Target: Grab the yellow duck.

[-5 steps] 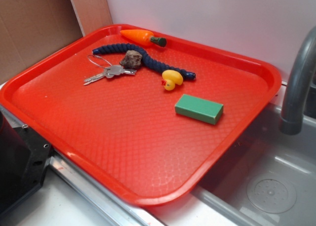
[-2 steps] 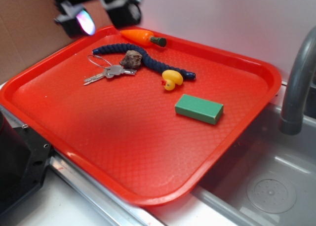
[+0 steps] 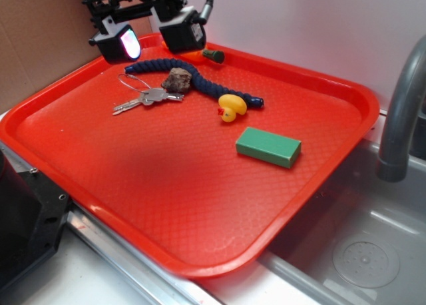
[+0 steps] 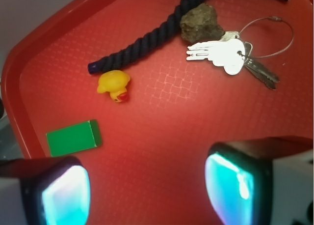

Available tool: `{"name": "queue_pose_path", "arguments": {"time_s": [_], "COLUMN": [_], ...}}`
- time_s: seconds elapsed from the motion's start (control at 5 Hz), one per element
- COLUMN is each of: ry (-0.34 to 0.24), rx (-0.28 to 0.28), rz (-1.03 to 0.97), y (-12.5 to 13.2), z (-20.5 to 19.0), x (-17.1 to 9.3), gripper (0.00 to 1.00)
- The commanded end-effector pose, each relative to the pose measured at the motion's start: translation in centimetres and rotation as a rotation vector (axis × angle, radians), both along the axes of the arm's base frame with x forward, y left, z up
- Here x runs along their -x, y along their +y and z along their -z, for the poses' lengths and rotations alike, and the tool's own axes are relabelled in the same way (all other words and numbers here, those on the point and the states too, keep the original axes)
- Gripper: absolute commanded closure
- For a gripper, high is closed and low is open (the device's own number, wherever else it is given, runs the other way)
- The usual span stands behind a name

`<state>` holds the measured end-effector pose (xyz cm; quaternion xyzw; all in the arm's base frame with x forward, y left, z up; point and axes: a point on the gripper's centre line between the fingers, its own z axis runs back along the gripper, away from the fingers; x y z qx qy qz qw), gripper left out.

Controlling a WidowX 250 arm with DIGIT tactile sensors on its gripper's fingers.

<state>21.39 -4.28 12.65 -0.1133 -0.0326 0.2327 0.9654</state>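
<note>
Exterior view: tool hangs over tray's far corner, fingers spread wide, nothing held. Duck sits mid-tray, touching rope end, near green block. Approach barely begun; descent and grasp remain.

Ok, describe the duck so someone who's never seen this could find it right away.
On the red tray, follow the dark blue rope to its end nearest the green block. The duck sits there: small, glossy yellow, rounded, with an orange-red beak.
</note>
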Motion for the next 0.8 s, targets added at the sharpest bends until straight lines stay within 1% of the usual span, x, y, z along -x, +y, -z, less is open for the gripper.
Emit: {"name": "queue_pose_path", "arguments": {"time_s": [0.0, 0.2, 0.4, 0.6], "ry": [-0.037, -0.001, 0.055, 0.079], "rx": [-0.057, -0.104, -0.135, -0.148], "rz": [0.075, 0.133, 0.192, 0.19], "y": [-1.5, -2.4, -3.1, -3.2], "z": [1.1, 3.2, 5.7, 7.2], "x": [-3.7, -5.2, -6.7, -6.7], "gripper": [0.0, 0.0, 0.0, 0.0]}}
